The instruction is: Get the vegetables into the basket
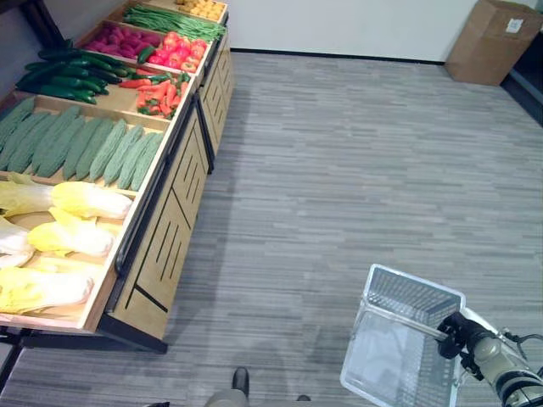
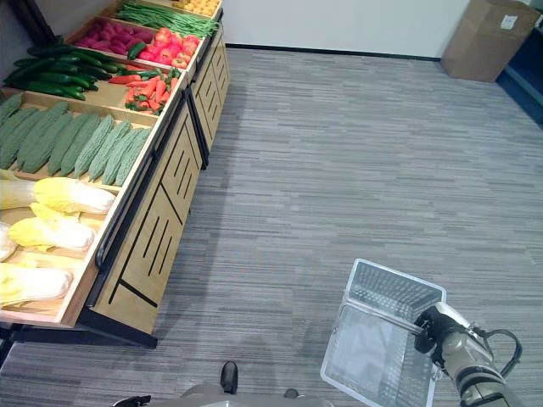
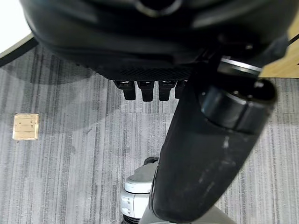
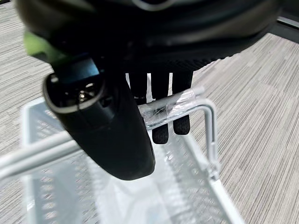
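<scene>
One right hand grips the basket handle (long axis running left to right), fingers curled.

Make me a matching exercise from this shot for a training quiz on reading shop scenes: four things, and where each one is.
Things:
1. basket
2. cardboard box
3. bitter gourds
4. cabbages

Places:
A. far corner of the floor
B. nearest bin of the wooden stand
C. hanging from the right hand
D. bin just beyond the cabbages

Pairs: 1-C, 2-A, 3-D, 4-B
</scene>
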`<state>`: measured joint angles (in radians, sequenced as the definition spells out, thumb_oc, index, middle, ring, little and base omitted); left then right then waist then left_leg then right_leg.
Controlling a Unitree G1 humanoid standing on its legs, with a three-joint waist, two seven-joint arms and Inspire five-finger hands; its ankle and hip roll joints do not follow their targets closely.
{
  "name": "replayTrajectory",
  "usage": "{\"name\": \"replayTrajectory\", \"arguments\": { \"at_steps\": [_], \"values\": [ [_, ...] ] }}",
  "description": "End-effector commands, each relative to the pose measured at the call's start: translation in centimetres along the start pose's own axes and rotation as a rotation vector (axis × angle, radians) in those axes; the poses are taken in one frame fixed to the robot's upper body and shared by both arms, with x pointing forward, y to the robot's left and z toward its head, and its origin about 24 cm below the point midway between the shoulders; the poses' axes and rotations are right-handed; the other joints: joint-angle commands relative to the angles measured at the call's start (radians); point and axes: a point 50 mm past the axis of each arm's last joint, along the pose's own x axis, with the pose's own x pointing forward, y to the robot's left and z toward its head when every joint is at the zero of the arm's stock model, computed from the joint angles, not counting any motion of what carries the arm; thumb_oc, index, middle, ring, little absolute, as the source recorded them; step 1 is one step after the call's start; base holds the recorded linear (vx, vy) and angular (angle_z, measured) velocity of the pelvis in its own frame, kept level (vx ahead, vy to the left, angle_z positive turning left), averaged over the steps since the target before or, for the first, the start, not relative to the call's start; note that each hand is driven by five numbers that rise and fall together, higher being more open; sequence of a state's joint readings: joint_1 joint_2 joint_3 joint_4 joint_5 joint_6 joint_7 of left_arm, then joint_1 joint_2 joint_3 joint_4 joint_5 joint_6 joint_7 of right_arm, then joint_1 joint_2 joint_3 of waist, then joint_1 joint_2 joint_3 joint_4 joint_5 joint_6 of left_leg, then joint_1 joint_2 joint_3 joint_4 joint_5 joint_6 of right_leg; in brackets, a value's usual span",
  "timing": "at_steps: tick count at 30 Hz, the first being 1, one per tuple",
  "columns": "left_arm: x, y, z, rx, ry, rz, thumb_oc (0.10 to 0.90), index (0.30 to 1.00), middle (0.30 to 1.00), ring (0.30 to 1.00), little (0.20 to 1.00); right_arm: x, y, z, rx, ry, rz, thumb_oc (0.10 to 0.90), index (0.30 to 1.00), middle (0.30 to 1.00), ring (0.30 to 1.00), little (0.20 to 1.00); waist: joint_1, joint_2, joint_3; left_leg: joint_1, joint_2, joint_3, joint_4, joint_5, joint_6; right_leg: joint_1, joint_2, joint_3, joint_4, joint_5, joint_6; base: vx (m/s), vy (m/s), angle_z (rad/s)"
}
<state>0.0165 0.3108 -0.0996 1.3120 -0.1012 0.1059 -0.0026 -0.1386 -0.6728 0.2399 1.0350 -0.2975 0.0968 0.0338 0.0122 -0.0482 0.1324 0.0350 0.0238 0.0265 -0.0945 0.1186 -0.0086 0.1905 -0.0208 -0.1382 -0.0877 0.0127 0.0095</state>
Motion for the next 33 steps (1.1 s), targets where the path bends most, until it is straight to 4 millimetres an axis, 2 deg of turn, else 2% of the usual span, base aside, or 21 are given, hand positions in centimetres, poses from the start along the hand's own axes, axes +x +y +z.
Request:
{"name": "replayTrajectory", "arguments": {
  "at_steps": [1,5,10,16,23,26,33],
  "values": [
    [0.0,1.2,0.6,0.071,0.007,0.042,0.900,1.000,1.000,1.000,1.000,-0.2,-5.2,-0.4,0.021,0.039,-0.172,0.400,0.300,0.300,0.300,0.300,0.020,-0.033,-0.016,0.093,0.027,0.045,0.007,-0.134,-0.051,-0.041,-0.114,0.058,0.014,-0.019,0.153,-0.01,0.034,-0.01],
    [0.0,1.1,1.0,0.082,-0.001,0.043,0.900,1.000,1.000,1.000,1.000,0.1,-3.4,-1.1,0.010,0.077,-0.112,0.400,0.300,0.300,0.300,0.300,0.018,-0.034,-0.019,0.100,0.023,0.049,0.007,-0.137,-0.047,-0.045,-0.119,0.068,0.015,-0.010,0.155,-0.01,0.030,-0.04],
    [0.0,0.9,1.2,0.113,0.004,0.040,0.900,1.000,1.000,1.000,1.000,0.0,0.3,-2.8,-0.001,0.160,-0.001,0.400,0.300,0.300,0.300,0.300,0.010,-0.030,-0.028,0.104,0.022,0.045,0.007,-0.138,-0.045,-0.046,-0.121,0.071,0.020,-0.010,0.155,0.00,0.009,-0.03],
    [0.0,0.7,1.4,0.128,0.001,0.038,0.900,1.000,1.000,1.000,1.000,-0.2,2.1,-3.7,0.006,0.199,0.048,0.400,0.300,0.300,0.300,0.300,0.003,-0.022,-0.031,0.110,0.022,0.046,0.007,-0.140,-0.045,-0.041,-0.122,0.069,0.020,-0.011,0.154,0.00,0.000,0.00],
    [0.0,0.4,1.4,0.144,0.005,0.036,0.900,1.000,1.000,1.000,1.000,-0.4,4.2,-3.8,0.024,0.204,0.094,0.400,0.300,0.300,0.300,0.300,-0.011,-0.014,-0.036,0.116,0.023,0.050,0.007,-0.141,-0.047,-0.039,-0.121,0.074,0.017,-0.011,0.152,-0.01,0.000,-0.02],
    [0.0,0.2,2.0,0.166,-0.017,0.038,0.900,1.000,1.000,1.000,1.000,-0.8,5.7,-4.4,0.039,0.228,0.130,0.400,0.300,0.300,0.300,0.300,-0.020,-0.009,-0.031,0.116,0.016,0.055,0.007,-0.145,-0.042,-0.045,-0.125,0.084,0.019,-0.008,0.154,0.00,0.008,-0.01],
    [0.0,0.7,2.3,0.166,-0.025,0.050,0.900,1.000,1.000,1.000,1.000,-0.9,6.7,-4.4,0.046,0.237,0.158,0.400,0.300,0.300,0.300,0.300,-0.021,-0.018,-0.018,0.104,0.004,0.064,0.014,-0.150,-0.024,-0.080,-0.133,0.114,0.053,-0.002,0.163,-0.01,0.034,-0.12]
  ]
}}
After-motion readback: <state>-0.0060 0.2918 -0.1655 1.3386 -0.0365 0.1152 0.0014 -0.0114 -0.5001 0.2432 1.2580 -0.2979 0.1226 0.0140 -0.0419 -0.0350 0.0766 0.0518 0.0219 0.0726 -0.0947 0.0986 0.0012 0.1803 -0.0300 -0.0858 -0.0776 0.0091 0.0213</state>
